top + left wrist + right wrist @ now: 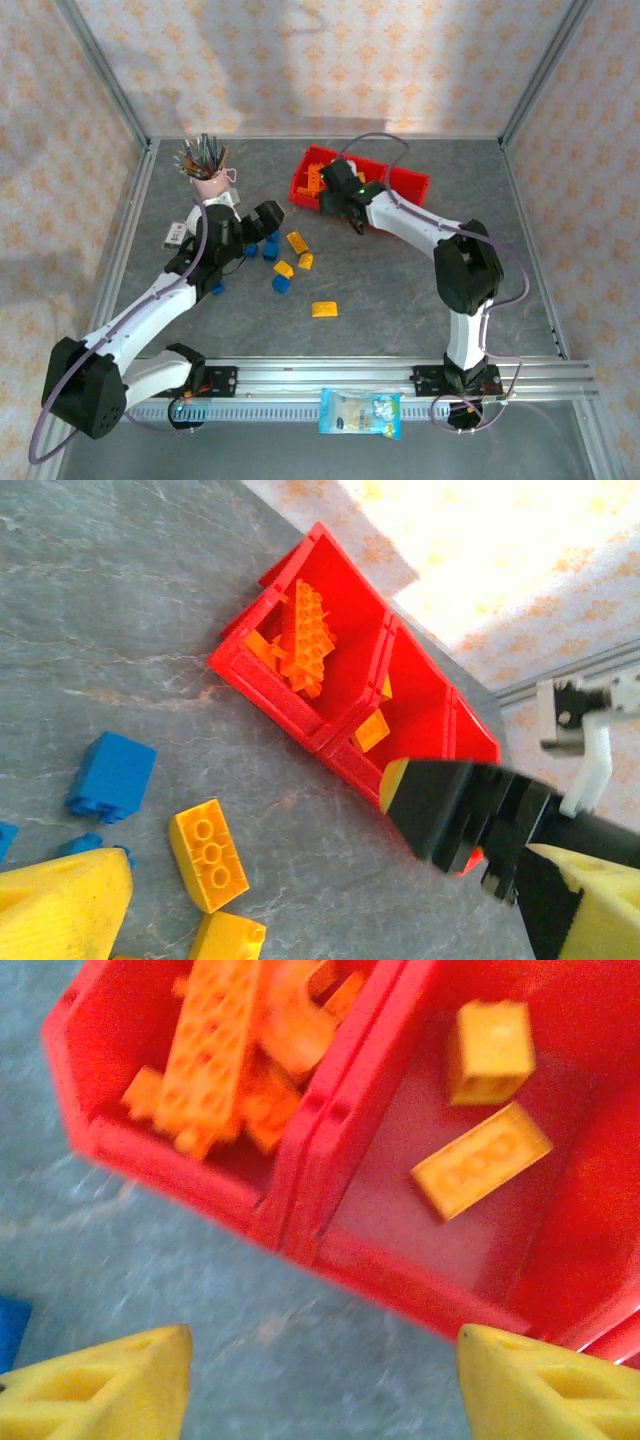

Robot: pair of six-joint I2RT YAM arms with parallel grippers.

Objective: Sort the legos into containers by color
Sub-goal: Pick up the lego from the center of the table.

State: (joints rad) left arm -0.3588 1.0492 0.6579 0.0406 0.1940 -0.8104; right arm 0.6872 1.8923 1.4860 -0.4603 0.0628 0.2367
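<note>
Nearest me, a snack packet (pixel 360 413) lies on the base rail (pixel 300 375). Beyond it, loose legos rest on the worktop (pixel 400 290): one yellow-orange brick (pixel 324 309) lies alone, then several blue bricks (pixel 281 285) and three yellow bricks (pixel 297 241) cluster near the left tool (pixel 262 222). Its jaws stand wide apart, holding nothing. The right tool (pixel 325 1390) hangs just in front of the containers (pixel 300 1160), jaws apart with nothing between them. The end compartment holds a pile of orange legos (pixel 215 1050). The adjoining compartment holds two bricks (pixel 480 1160) that I read as yellow, though the wrist view is blurred. A pink cup of pencils (pixel 208 183) stands far left, well apart from the containers.
</note>
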